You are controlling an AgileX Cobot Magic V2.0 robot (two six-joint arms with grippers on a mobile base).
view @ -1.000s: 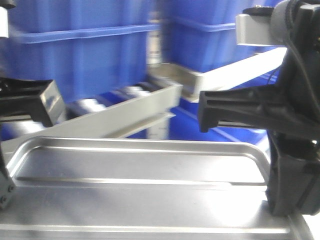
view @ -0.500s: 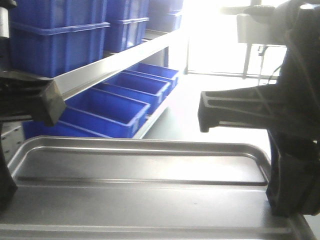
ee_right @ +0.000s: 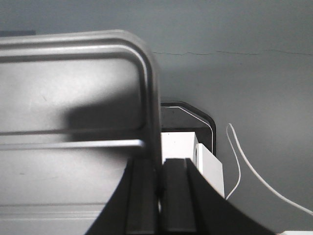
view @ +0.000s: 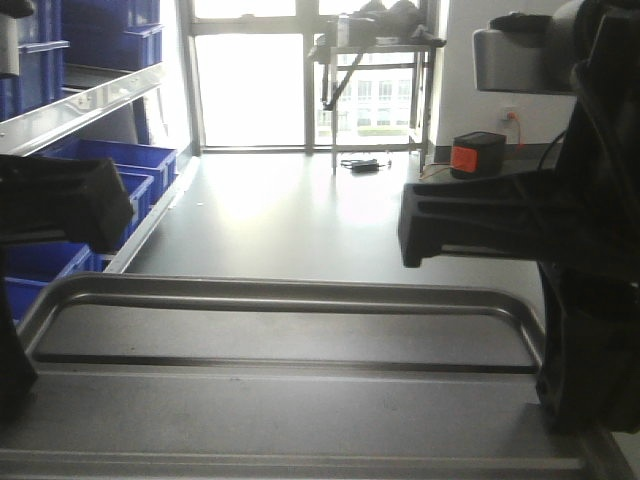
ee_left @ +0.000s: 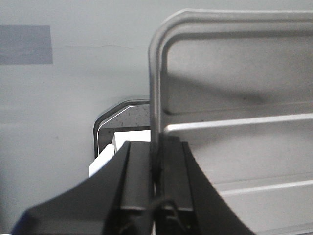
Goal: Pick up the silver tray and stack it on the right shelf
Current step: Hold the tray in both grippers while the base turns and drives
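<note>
The silver tray (view: pixel 300 400) is shiny grey, two-ridged; the bins (view: pixel 130 160) are blue, the box (view: pixel 476 155) orange.

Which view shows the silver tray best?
The front-facing view: the silver tray spans the frame, far rim and ridges visible. Each wrist view shows only one end, its rim pinched by the left hand or right hand.

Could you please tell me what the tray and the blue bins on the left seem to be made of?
The silver tray looks like thin sheet metal, probably aluminium: it is grey and softly reflective, with a rolled rim and pressed ridges. The blue bins look like moulded plastic, given their uniform saturated colour and lipped rims, though distance leaves that unsure.
</note>
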